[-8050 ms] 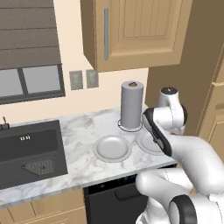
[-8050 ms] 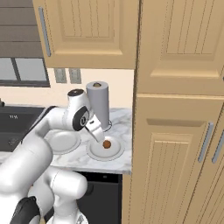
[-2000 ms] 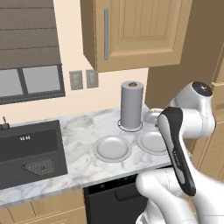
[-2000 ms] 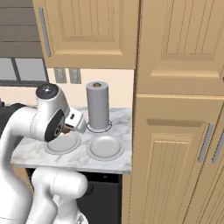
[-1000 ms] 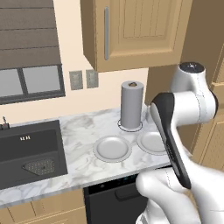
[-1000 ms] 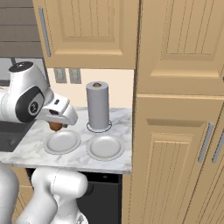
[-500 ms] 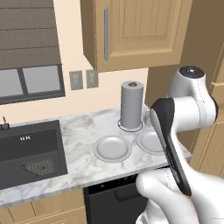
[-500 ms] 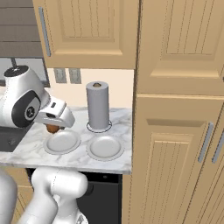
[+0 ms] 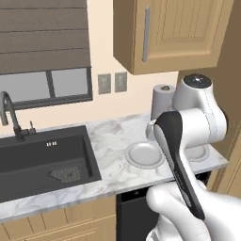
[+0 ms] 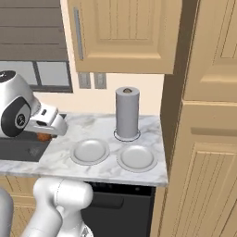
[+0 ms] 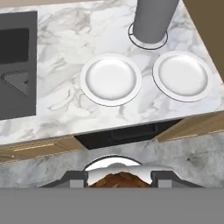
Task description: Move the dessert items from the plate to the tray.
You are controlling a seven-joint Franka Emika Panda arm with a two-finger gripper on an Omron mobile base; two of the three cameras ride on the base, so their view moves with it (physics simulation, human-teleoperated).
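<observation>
While gripped, brown ball (image 11: 117,180) between pincer (image 11: 118,178) tips

No text, label, brand, number or sign can be read anywhere in these pictures. The cabinet doors, the wall sockets, the paper towel roll, the plates and the marble counter carry no writing, and the robot's body shows no readable marking.
</observation>
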